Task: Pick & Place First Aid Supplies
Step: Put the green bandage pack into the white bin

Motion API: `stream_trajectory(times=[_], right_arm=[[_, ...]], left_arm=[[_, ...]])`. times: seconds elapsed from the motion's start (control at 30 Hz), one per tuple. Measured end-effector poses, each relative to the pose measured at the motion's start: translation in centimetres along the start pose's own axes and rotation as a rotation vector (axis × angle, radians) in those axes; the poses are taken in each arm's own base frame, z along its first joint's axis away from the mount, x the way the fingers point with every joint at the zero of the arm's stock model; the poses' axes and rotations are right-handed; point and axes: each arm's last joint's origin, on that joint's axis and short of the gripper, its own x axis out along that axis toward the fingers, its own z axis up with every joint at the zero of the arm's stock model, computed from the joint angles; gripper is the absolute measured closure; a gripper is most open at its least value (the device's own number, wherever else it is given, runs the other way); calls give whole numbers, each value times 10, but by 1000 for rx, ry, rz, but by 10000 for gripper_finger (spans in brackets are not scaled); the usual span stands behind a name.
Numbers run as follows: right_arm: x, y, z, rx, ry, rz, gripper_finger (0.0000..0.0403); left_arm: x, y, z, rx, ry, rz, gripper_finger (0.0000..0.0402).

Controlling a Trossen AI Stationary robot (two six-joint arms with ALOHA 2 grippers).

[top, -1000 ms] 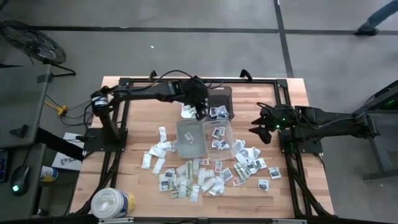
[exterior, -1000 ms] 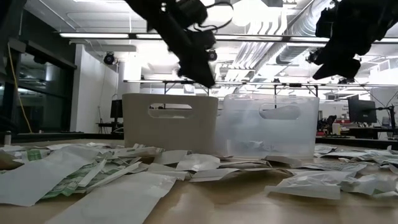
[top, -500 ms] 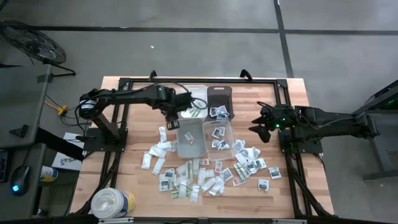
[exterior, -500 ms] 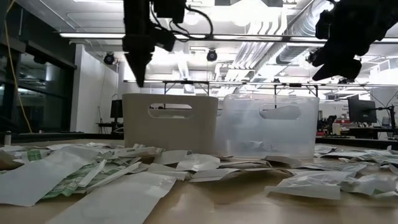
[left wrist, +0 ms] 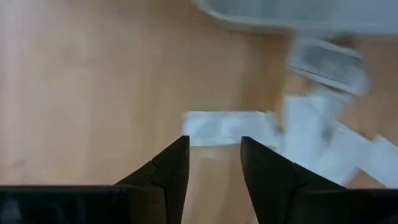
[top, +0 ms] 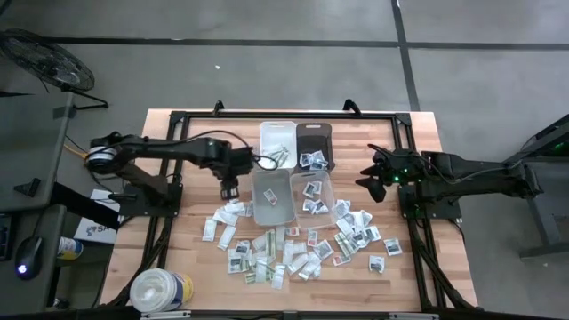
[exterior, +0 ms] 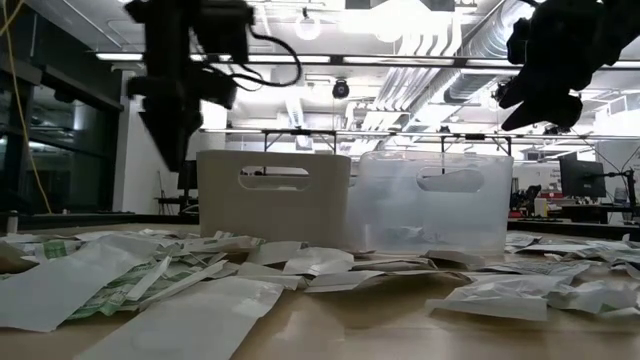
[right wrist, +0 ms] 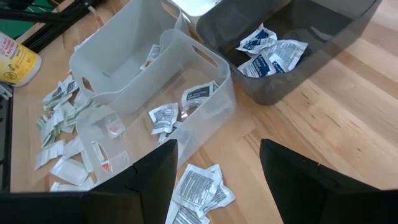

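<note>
Dozens of small white and greenish paper packets lie flat on the wooden table, near the bins; in the low view they fill the foreground. My left gripper hangs open just left of the bins. In its wrist view one white packet lies flat on the wood just beyond the fingertips, untouched. My right gripper waits open and empty in the air, right of the bins. More packets lie inside the bins.
Four small bins stand mid-table: a white one and a dark one at the far side, a grey one and a clear one nearer. A big white tub stands at the near left corner. Bare wood shows left of the left gripper.
My left gripper has swung from above the far bins toward the table's left and near edges, and now hangs at the edge of the packets left of the grey bin. The white bin, covered by the arm before, shows in full. The right arm has kept still.
</note>
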Motion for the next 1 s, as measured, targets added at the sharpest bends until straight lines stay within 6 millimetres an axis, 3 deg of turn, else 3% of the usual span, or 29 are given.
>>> stream_trajectory(times=[0.3,0.43,0.63,1.0], right_arm=[[1,0,0,0,-3,-7,181],[1,0,1,0,-4,-6,181],[1,0,1,4,-4,-5,181],[1,0,1,4,-6,-5,181]], left_arm=[[47,-3,-40,-2,-17,-110,259],[58,1,-42,-40,-68,-87,259],[58,4,-42,-41,-72,18,259],[72,26,-37,-80,-63,-10,260]])
